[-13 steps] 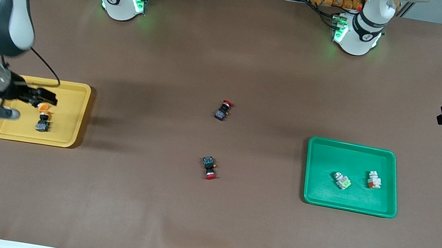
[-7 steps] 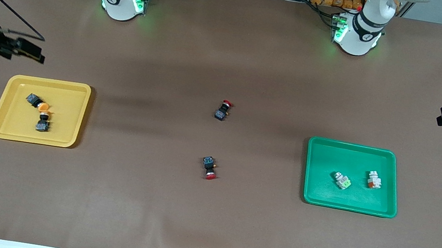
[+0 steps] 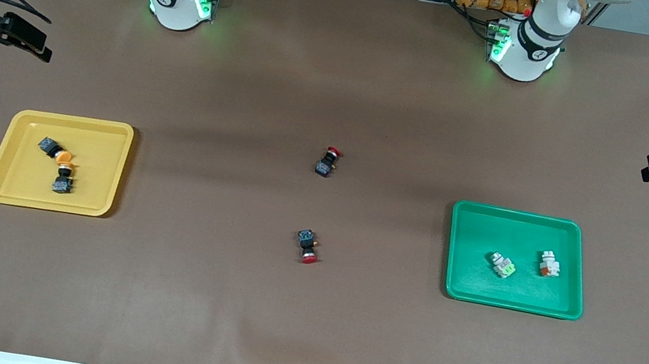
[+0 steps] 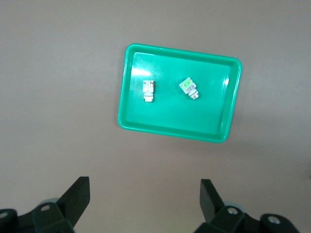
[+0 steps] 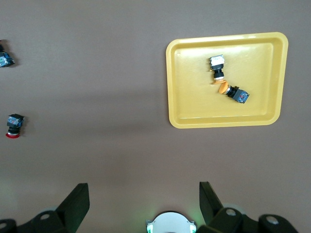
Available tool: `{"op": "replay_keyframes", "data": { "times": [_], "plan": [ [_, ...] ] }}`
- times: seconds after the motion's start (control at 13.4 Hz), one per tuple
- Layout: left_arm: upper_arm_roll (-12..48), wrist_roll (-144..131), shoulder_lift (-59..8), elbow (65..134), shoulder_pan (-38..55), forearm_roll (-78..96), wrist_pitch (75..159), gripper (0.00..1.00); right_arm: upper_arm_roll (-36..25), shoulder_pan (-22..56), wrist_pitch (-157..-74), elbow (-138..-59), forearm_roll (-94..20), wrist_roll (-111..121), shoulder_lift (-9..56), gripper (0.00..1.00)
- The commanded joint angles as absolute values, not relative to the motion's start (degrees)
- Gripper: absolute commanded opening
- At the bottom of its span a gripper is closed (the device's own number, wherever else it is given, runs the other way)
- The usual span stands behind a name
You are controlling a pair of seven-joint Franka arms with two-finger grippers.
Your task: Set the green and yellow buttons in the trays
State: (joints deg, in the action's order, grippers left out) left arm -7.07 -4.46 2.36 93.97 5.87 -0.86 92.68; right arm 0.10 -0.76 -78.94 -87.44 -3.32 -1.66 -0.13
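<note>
Two orange-capped, black-bodied push buttons lie touching in the shallow yellow plastic tray. Two whitish buttons, one green-blocked at 9 o'clock of one orange-blocked, lie apart in the green tray. Left tool and right tool hang released above the bench, holding nothing.

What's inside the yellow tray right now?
In the yellow tray lie two yellow-capped buttons, their caps touching near the tray's middle. Nothing covers them; the rest of the tray floor shows bare.
</note>
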Motion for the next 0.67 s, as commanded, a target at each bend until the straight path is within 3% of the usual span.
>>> {"op": "replay_keyframes", "data": {
  "times": [0.0, 0.6],
  "plan": [
    [-7.29, -3.08, 4.39, 94.22, 5.89, -0.18, 90.97, 1.0, -0.26, 0.0, -78.4, -86.66, -1.5, -2.64, -0.44, 1.0],
    [-2.21, -3.25, 5.01, 94.48, 5.89, -0.09, 91.14, 1.0, -0.35, 0.26, -78.75, -86.66, -1.49, -2.55, -0.44, 1.0]
  ]
}}
